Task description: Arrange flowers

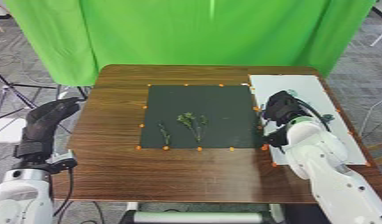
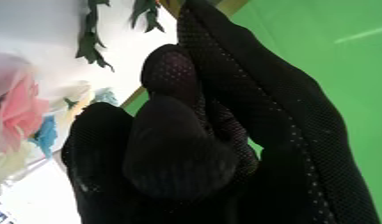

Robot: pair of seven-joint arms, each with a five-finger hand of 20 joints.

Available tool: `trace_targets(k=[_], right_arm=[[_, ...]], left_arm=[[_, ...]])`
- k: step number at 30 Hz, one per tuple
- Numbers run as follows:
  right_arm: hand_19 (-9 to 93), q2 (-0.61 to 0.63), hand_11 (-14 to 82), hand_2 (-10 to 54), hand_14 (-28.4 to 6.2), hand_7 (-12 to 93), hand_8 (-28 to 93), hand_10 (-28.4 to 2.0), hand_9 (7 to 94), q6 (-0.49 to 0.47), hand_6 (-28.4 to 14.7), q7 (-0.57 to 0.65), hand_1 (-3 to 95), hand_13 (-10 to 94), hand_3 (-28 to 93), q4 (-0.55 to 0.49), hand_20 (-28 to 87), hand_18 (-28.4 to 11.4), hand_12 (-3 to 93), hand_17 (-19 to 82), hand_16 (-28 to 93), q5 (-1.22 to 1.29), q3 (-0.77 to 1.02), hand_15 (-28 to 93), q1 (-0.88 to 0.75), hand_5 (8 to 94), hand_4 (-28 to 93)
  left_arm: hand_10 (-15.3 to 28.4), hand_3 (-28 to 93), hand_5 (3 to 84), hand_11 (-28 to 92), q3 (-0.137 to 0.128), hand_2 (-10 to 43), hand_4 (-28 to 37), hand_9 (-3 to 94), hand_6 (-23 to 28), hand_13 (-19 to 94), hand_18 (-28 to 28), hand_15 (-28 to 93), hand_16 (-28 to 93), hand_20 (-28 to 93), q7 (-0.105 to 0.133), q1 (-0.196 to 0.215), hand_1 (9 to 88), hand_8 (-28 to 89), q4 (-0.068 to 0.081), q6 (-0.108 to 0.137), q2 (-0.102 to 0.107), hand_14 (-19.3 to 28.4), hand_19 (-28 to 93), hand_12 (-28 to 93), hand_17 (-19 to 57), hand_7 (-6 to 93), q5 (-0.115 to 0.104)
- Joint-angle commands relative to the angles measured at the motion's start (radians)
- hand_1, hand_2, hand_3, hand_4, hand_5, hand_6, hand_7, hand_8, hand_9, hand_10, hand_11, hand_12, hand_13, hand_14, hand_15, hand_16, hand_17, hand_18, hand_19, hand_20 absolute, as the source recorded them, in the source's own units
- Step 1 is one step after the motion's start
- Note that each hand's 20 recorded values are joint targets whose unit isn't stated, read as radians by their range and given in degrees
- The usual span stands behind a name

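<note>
With twelve o'clock toward the creased green curtain (image 1: 205, 40), a matte, dark rectangular mat (image 1: 232, 100) lies on the brown wood-grained table (image 1: 125, 175). Its edges are dotted with small orange markers. Toward the mat's seven o'clock lies the larger sprig (image 1: 187, 119), its thin stem forking into tufted green tops; just beside it, farther toward eight, lies the smaller sprig (image 1: 165, 134), narrow and wispy. Beyond the mat's three o'clock stretches a smooth white board (image 1: 298, 82). The wrist view shows a ruffled pink flower (image 2: 20, 110), a blue flower (image 2: 45, 136) and lobed green leaves (image 2: 90, 37) against white. The right hand (image 1: 282, 106) is over the board near the mat's edge; I cannot tell how far open it is or whether it grips anything. The left hand (image 1: 50, 117), in black fabric, is by the table's nine o'clock edge, fingers loosely extended and holding nothing. Open wood runs between the mat and the table's six o'clock edge. The larger sprig's long axis runs from about eleven-thirty to five-thirty, tops toward the curtain; the smaller one lies nearly parallel.
</note>
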Motion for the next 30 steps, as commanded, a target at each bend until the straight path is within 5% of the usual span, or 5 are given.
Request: trace_targets(k=[1,4,12,26,30], right_arm=[[93,-0.003,25.3,-9.5,-2.5,36,10,-18.9,74.7,-0.193,-5.2,0.048,41.8,93,58,-0.005,43,-7.8,36.6,69,33,-0.037,0.020,54,-0.003,60.1,-4],[93,-0.003,9.9,-8.9,-4.5,13,-4,-21.6,70.1,-0.255,-3.8,0.057,27.9,93,55,-0.006,39,-8.8,21.5,69,33,-0.054,0.018,51,0.004,60.1,-6],[93,-0.003,8.0,-9.5,-5.4,9,-4,-22.7,59.1,-0.359,-2.7,0.080,25.3,92,54,-0.007,38,-9.2,18.6,67,32,-0.124,-0.026,51,0.029,56.1,-6],[93,-0.026,19.1,-9.5,-1.9,24,-2,-18.7,73.0,-0.239,-2.3,0.079,56.8,94,53,0.047,38,-6.1,28.0,71,30,-0.172,-0.146,55,-0.008,58.0,-12],[92,-0.029,10.6,-9.5,-1.1,25,22,-14.7,85.3,-0.198,-3.9,0.073,89.8,94,-22,0.051,37,-5.3,42.4,72,27,-0.187,-0.152,56,-0.023,60.3,36]], left_arm=[[13.4,64,48.1,27,0.000,1.2,-17.8,47.6,3.6,37,9.2,16,3,14,-0.009,0.002,32.1,-9,0.000,-0.015,-0.003,16.0,6,15,5.9,21.8,-0.005],[13.5,64,48.0,27,-0.001,1.1,-17.8,47.6,3.6,37,9.2,16,3,14,-0.011,0.004,32.0,-9,-0.001,-0.016,-0.004,16.1,6,15,5.9,21.8,-0.006],[13.4,63,48.0,27,0.001,0.8,-17.6,47.5,3.5,37,9.3,16,3,14,-0.016,0.001,31.9,-9,-0.001,-0.025,-0.005,16.2,6,15,5.9,21.9,-0.002],[13.4,63,48.0,27,0.006,0.1,-17.3,47.6,3.3,37,9.3,16,3,14,-0.019,-0.009,32.1,-9,0.002,-0.024,-0.008,16.2,6,15,5.8,21.9,0.000],[13.4,63,48.0,27,0.005,0.1,-17.1,47.5,3.2,37,9.3,16,3,14,-0.018,-0.007,32.2,-9,0.001,-0.026,-0.011,16.1,6,15,5.8,21.9,0.000]])
